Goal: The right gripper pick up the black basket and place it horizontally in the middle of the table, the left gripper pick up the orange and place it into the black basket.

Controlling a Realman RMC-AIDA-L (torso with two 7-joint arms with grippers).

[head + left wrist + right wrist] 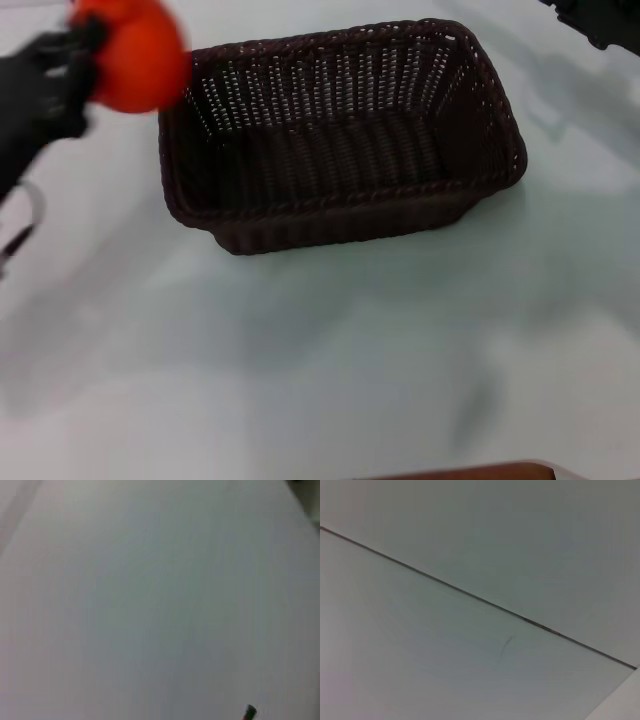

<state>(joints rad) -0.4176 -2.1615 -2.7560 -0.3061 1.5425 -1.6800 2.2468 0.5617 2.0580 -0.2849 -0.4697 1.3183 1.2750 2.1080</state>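
The orange (pixel 135 55) sits in the left gripper (pixel 85 60), up off the table (pixel 330 370), its top cut off by the head view's upper edge. The fingers are closed on its left side, though motion blur smears them and the exact contact is hard to make out. Just to the right of the jaws, and lower, the black basket (pixel 340 135) rests lengthwise on the table, mouth up, with nothing inside; its near-left rim lies just below the fruit. Far right of the basket, only a dark sliver of the right gripper (pixel 597 22) shows at the corner, so I cannot tell how its jaws stand. The left wrist view gives only blurred white surface; the right wrist view shows bare tabletop crossed by a thin dark seam (pixel 480 599).
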